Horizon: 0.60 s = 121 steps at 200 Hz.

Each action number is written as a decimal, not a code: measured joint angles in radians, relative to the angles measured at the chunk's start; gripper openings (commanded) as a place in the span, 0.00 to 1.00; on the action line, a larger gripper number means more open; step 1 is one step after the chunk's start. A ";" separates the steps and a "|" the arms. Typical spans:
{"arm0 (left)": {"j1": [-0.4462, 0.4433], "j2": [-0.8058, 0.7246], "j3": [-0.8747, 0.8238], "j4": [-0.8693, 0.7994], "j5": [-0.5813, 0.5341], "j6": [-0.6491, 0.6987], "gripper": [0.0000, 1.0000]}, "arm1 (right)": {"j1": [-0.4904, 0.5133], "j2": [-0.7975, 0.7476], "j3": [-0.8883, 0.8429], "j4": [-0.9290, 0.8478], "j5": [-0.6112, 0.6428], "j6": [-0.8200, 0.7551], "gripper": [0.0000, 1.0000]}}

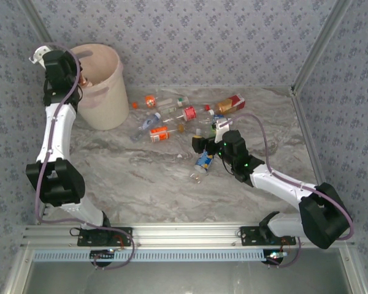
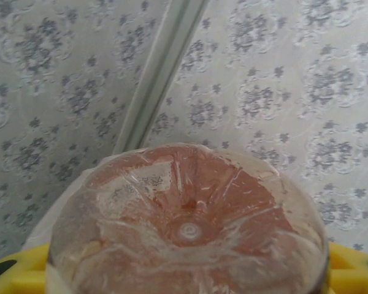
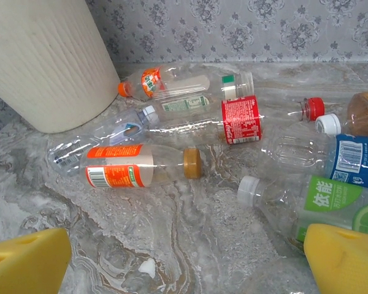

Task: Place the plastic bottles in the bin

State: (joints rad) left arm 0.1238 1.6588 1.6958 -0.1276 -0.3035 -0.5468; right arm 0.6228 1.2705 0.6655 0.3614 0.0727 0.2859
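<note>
Left gripper (image 1: pixel 80 82) hangs over the bin (image 1: pixel 110 98) pinching a copper-tinted bottle (image 2: pixel 187 226), as far as I can tell from that tight view. If it drops off-centre, the bottle could clip the rim and bounce out. Right gripper (image 3: pixel 187 260) is wide open and empty over the crowded loose bottles (image 3: pixel 172 141) beside the bin, so closing there may send neighbours rolling.

copper-tinted bottle (image 2: pixel 190 226) cropped below, bin (image 3: pixel 43 61) cropped above
</note>
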 measured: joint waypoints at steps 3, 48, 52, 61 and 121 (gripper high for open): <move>0.002 0.000 0.000 -0.005 -0.002 -0.002 0.58 | 0.000 0.000 0.000 0.000 0.000 0.000 1.00; 0.013 0.066 0.111 -0.148 -0.004 -0.032 0.68 | 0.002 0.000 0.014 -0.015 0.002 -0.012 1.00; 0.014 0.072 0.118 -0.158 -0.004 -0.032 0.71 | 0.003 0.000 0.016 -0.016 0.002 -0.014 1.00; 0.014 0.085 0.137 -0.192 -0.005 -0.047 0.77 | 0.005 0.000 0.021 -0.019 0.003 -0.015 1.00; 0.014 0.129 0.209 -0.322 -0.002 -0.068 0.91 | 0.010 0.000 0.027 -0.037 0.003 -0.025 1.00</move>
State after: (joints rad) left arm 0.1383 1.7882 1.9045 -0.4500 -0.3054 -0.6151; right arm 0.6323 1.2705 0.6926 0.3241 0.0753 0.2607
